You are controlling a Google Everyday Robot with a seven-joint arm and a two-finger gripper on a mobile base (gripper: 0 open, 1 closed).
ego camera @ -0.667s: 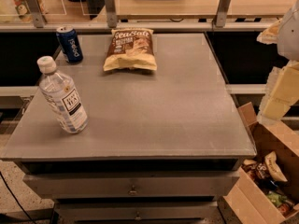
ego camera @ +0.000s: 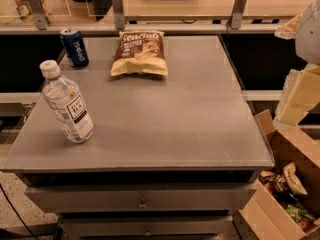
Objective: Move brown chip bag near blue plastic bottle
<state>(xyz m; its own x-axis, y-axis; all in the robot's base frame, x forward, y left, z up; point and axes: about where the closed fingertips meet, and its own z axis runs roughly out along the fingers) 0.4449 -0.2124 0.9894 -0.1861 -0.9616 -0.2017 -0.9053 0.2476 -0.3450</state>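
Observation:
The brown chip bag (ego camera: 139,53) lies flat at the back middle of the grey table (ego camera: 180,119), with its "Sea Salt" lettering facing up. The blue plastic bottle (ego camera: 66,104), clear with a white cap and a pale label, stands near the table's left edge, well in front and to the left of the bag. My gripper (ego camera: 301,94) shows as cream-coloured parts at the right edge of the view, off the table's right side and far from both things. It holds nothing that I can see.
A dark blue Pepsi can (ego camera: 75,47) stands at the back left corner, left of the bag. An open cardboard box (ego camera: 285,184) with snack packs sits on the floor at the right. A rail with posts (ego camera: 118,9) runs behind the table.

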